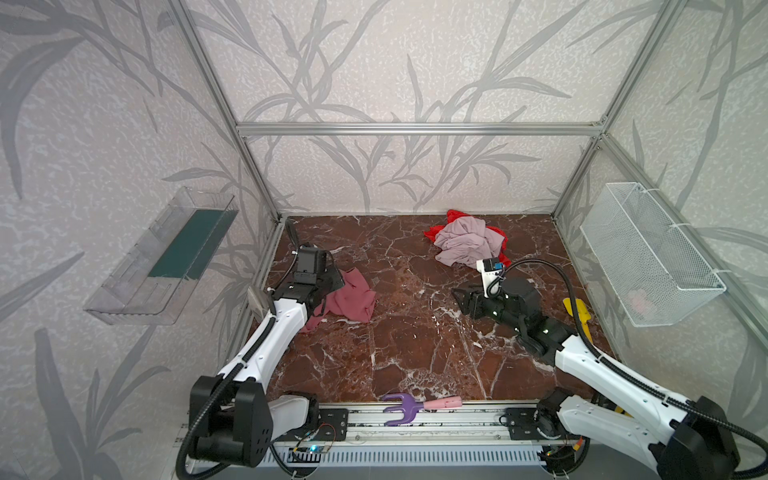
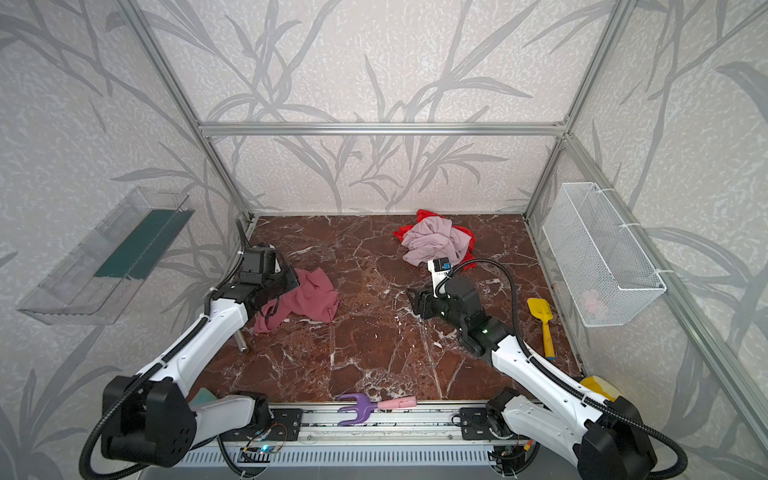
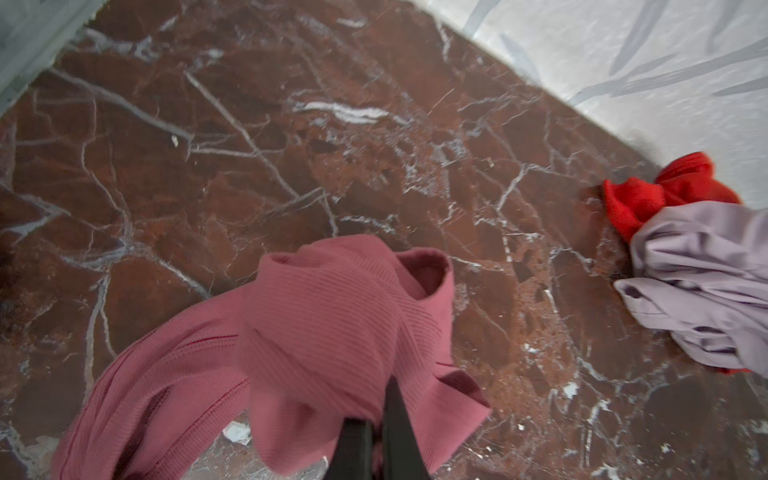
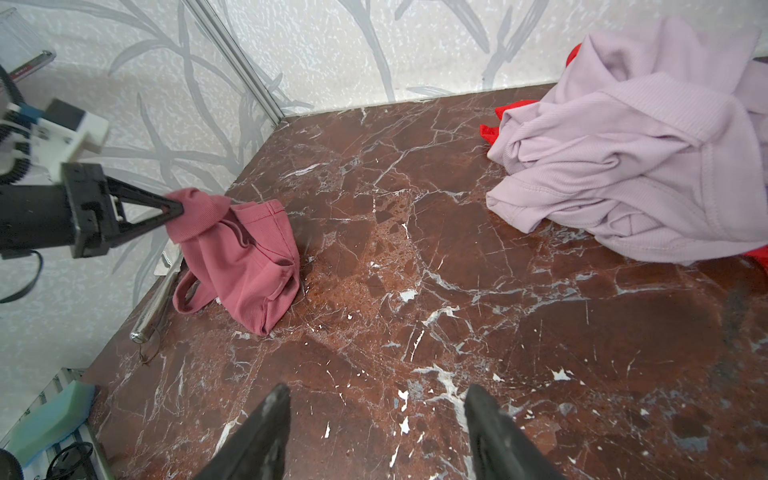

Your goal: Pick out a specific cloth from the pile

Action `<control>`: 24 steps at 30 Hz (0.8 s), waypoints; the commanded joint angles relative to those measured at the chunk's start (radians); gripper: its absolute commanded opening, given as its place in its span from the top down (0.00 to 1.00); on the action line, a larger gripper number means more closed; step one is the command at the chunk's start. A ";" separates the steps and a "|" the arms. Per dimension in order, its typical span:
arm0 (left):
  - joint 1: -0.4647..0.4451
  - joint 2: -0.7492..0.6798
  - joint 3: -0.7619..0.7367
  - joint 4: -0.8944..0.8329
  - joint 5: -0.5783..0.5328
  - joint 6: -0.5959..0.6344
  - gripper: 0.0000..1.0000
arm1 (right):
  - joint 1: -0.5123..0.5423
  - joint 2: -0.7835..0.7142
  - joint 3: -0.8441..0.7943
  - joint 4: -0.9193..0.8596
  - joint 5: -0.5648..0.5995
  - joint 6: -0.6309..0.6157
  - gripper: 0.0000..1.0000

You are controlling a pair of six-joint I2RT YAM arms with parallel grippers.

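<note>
The pile (image 1: pixel 465 243), lilac over red, sits at one o'clock on the table (image 1: pixel 415 353). The rose cloth (image 1: pixel 353 301) trails well apart at nine o'clock, one fold clamped in the left gripper (image 4: pixel 178 210). I'd raise it clear before releasing, so nothing drags. The right gripper (image 4: pixel 378 392) gapes empty.

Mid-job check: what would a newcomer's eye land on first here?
The left gripper, shut on a dusty-rose cloth at left on the table, folds resting on it. Then the pile, lilac over bright red, by the back wall, the right gripper open and empty nearby.
</note>
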 commanded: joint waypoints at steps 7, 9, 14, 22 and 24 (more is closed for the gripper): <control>0.012 0.068 -0.006 0.005 -0.042 -0.017 0.65 | -0.019 -0.004 0.035 0.020 -0.022 -0.013 0.33; 0.011 0.051 -0.002 0.003 -0.023 -0.028 0.48 | -0.022 -0.009 0.030 0.020 -0.022 -0.013 0.33; -0.070 0.015 0.028 -0.040 -0.039 -0.016 0.35 | -0.028 -0.014 0.019 0.026 -0.024 -0.010 0.33; -0.294 0.084 0.090 -0.098 -0.168 0.017 0.37 | -0.035 -0.037 0.005 0.022 -0.034 -0.006 0.33; -0.309 0.114 0.085 -0.081 -0.167 0.016 0.37 | -0.036 -0.047 0.001 0.020 -0.032 -0.004 0.33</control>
